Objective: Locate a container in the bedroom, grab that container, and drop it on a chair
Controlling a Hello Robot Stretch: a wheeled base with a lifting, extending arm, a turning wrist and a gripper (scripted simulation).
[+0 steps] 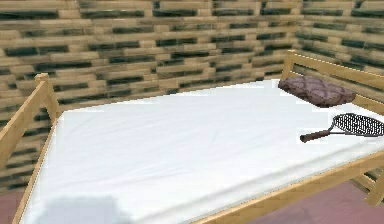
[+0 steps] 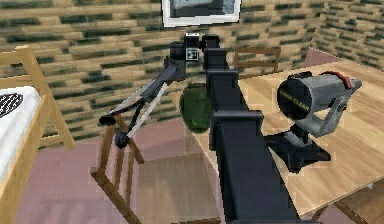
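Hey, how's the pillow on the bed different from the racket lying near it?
The pillow is plump and brownish-purple; the racket is flat, with a dark netted head and thin handle. The pillow sits farther back; the racket lies nearer, at the forward view's right edge. Both rest on the bed's white mattress.

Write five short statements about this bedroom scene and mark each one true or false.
1. A racket lies on the white mattress. True.
2. The pillow is bright yellow. False: it is dark brownish.
3. The wall behind the bed is brick. True.
4. The lamp-like grey thing stands on the floor. False: it stands on the wooden table.
5. A dark green container shows just left of the arm in the arm side view. True.
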